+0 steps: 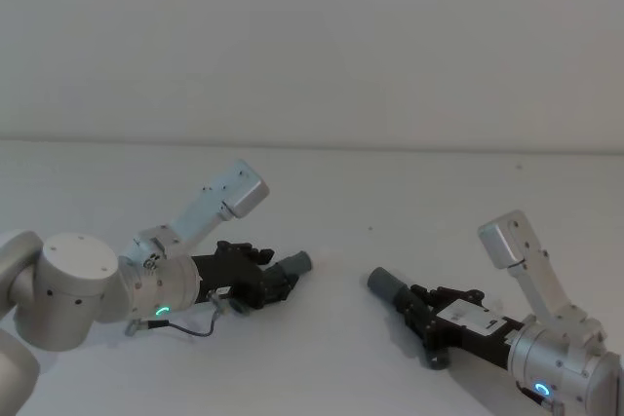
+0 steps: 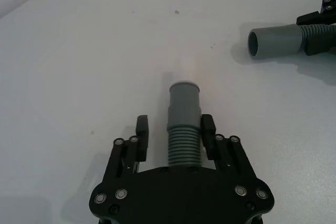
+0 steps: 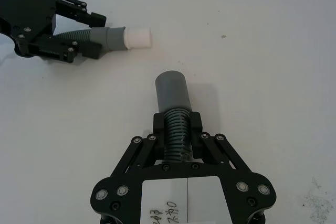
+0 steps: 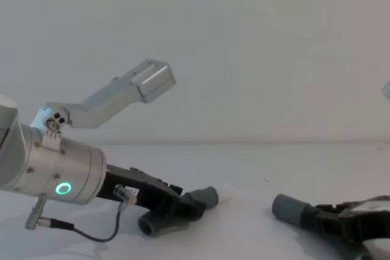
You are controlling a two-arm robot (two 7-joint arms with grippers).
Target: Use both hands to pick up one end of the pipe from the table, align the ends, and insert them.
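Closest to the lens in the left wrist view, the black left gripper [image 2: 175,125] is seen low over the table [image 2: 73,77], and tbh it doesn't look clamped; its fingers [image 2: 142,129] are spread around the ribbed part of the left pipe piece [image 2: 184,145], with one pad against the ribs and a strip of table visible on the other side, so the jaws are read as open and slack; the stepped tip [image 2: 185,90] of that piece is pointed out ahead of the gripper, and whether it's resting on the table can't be told; over on the robot's right, the right gripper [image 3: 177,121] is closed snugly on the ribs of the right pipe piece [image 3: 172,90], whose open cuff [image 2: 270,42] is aimed roughly toward the middle; the two ends are seen well apart and not in line; for the step in hand, the left grasp probably needs to be centred and closed just behind the smooth cuff, so the tip isn't allowed to droop or swivel once lifted; then both pieces should be raised together, the axes lined up before any push is made, and the narrow tip fed straight into the open bore; on a skewed approach the step would likely get caught on the rim.
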